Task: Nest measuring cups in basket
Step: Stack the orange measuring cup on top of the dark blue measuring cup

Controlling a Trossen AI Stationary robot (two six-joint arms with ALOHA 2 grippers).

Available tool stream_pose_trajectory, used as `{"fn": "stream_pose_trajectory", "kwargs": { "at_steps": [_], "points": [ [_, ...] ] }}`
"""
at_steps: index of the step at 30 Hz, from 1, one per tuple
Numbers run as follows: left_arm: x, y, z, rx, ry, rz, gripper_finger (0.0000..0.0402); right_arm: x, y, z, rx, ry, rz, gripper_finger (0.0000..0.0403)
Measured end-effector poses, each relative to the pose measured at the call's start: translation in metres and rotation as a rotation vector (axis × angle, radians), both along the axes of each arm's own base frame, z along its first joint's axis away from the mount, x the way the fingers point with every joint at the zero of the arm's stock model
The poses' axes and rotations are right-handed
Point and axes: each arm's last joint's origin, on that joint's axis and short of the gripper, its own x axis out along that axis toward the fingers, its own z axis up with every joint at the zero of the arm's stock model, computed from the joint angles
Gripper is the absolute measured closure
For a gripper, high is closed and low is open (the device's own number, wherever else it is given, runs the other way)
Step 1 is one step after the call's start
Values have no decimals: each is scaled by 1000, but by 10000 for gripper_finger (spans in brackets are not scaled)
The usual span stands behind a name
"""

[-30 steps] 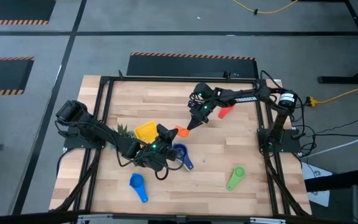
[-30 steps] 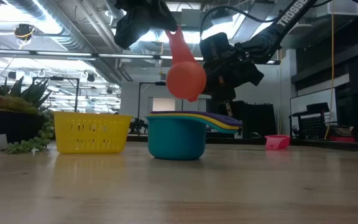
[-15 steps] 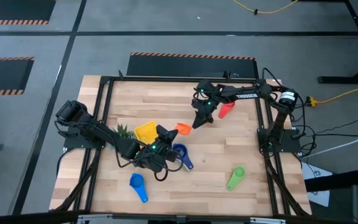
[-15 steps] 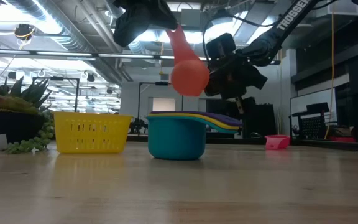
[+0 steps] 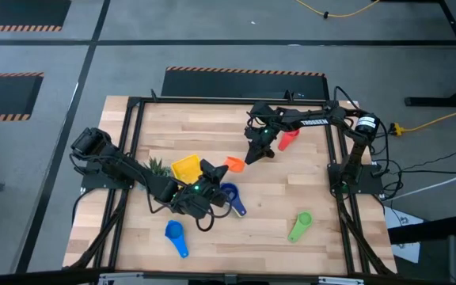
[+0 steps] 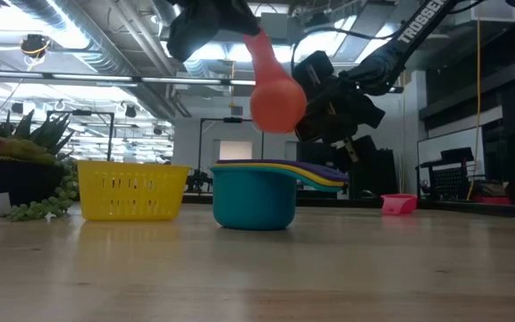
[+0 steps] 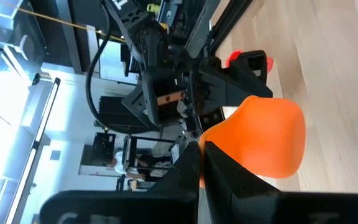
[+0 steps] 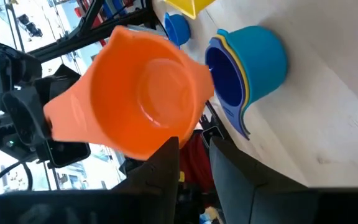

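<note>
Orange cup (image 5: pixel 233 163) hangs in the air, handle clamped in the left gripper (image 5: pixel 210 171), just above the nested stack (image 6: pixel 256 192) of teal, yellow and dark blue cups on the table. Basket (image 5: pixel 186 168) sits beside it, no cups visible inside. Right gripper (image 5: pixel 253 153) hovers near the bowl, fingers slightly parted, gripping nothing. Best approach, by my read: level the bowl, centre it over the stack, lower gently, then release.

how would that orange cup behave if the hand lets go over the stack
The orange cup looks like rigid, light plastic, so it would likely keep its shape. Held by its handle in the left hand, it hangs tilted above the nested stack, so it could land askew. Its round bowl may roll.
</note>
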Motion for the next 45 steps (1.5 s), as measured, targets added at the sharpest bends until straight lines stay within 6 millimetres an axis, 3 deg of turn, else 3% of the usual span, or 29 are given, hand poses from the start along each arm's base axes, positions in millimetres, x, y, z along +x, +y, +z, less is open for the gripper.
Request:
{"fn": "stream_pose_trajectory", "kwargs": {
  "at_steps": [10, 29, 45],
  "points": [
    [1, 0, 2, -6, -6, -23, 401, 1, 1, 0, -1, -3, 3, 307],
    [2, -2, 3, -28, -14, -60, 401, 10, 25, 0, -4, -7, 78, 307],
    [5, -2, 8, -7, -28, -81, 401, 11, 27, 1, 17, -26, 103, 307]
  ]
}}
